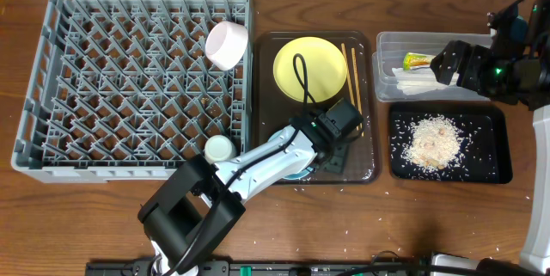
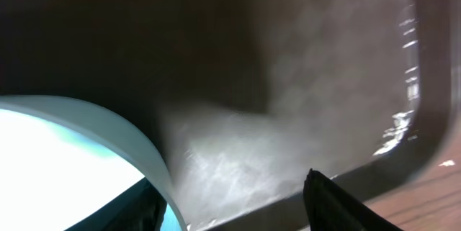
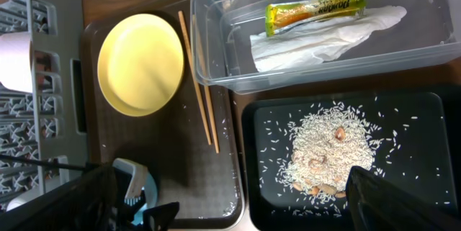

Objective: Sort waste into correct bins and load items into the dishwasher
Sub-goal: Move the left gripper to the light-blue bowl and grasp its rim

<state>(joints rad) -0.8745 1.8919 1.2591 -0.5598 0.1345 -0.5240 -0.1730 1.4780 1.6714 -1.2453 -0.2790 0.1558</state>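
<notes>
Far left: one large grey plastic dish rack (image 1: 51,78) with upright pegs. Two pieces are loaded along its right side. One white bowl (image 1: 227,44) is tipped on its side between pegs at the far corner, I judge so that it can drain. One small white cup (image 1: 218,148) sits at the near corner.

Centre: one dark brown serving tray (image 1: 361,147) on the table (image 1: 103,216) carries three things not yet loaded.
- One round yellow plate (image 1: 309,70) lies flat at the far end.
- One pair of thin wooden chopsticks (image 1: 350,71), two sticks, lies just beside it on the right, side by side.
- One light blue bowl (image 2: 72,137) is at the near end, mostly hidden under my left arm in the overhead view.

Left end effector (image 2: 230,213): released, jaws apart. One finger seems to be inside the bowl's wall, the other outside over bare tray. I judge it is set astride the rim to pinch the wall. It has no grip yet.

Right: two bins.
- The far one, a clear rectangular plastic tub (image 1: 387,44), holds one green-and-yellow snack wrapper (image 1: 418,59) and one crumpled white paper (image 1: 412,76), the dry waste.
- The near one, a shallow black rectangular tray (image 1: 498,168), holds one heap of whitish rice scraps (image 1: 434,143). Some of it is strewn over the table in front.

Right end effector (image 1: 448,63): released and empty. It hovers above the tub's right part, well apart from the left arm's work.
</notes>
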